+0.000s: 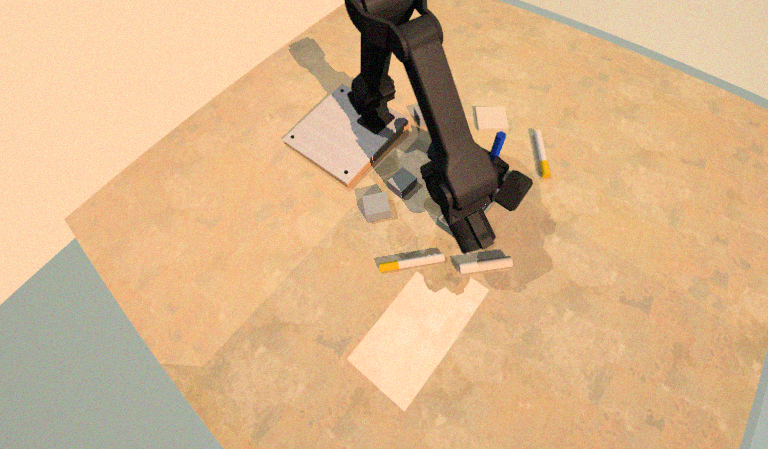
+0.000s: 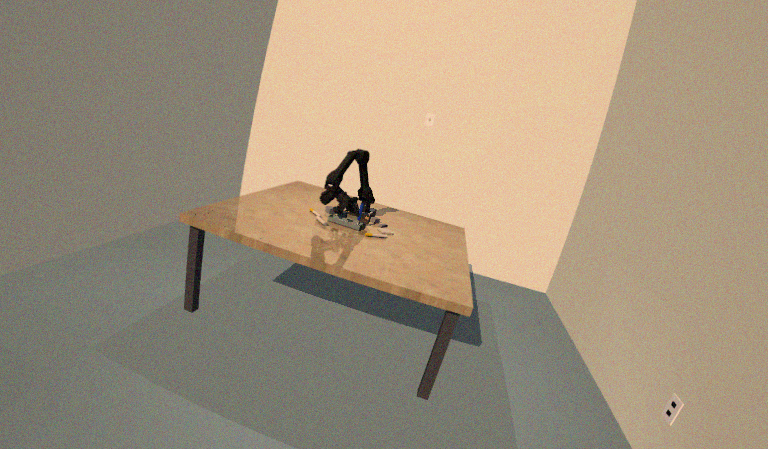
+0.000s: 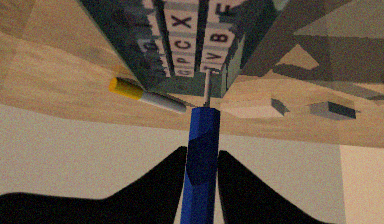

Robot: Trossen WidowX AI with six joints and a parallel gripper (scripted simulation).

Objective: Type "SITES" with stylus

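My gripper [image 3: 202,155] is shut on the blue stylus [image 3: 202,134] [image 1: 497,143] [image 2: 360,211], which stands between the two black fingers. In the wrist view the stylus's thin grey tip [image 3: 207,86] reaches the near edge of the keyboard [image 3: 116,20] [image 2: 346,222], just below the V key [image 3: 214,59]. Whether the tip touches a key I cannot tell. Keys X [image 3: 182,21], C and B show further along. In the top view the arm covers most of the keyboard.
Yellow-capped markers [image 1: 410,260] [image 1: 542,152] [image 3: 145,96] and a plain marker [image 1: 481,261] lie around the keyboard. Two grey cubes [image 1: 402,181] [image 1: 376,205], a small pad [image 1: 491,117], a paper sheet [image 1: 416,336] and the arm's base plate [image 1: 325,138] are on the table.
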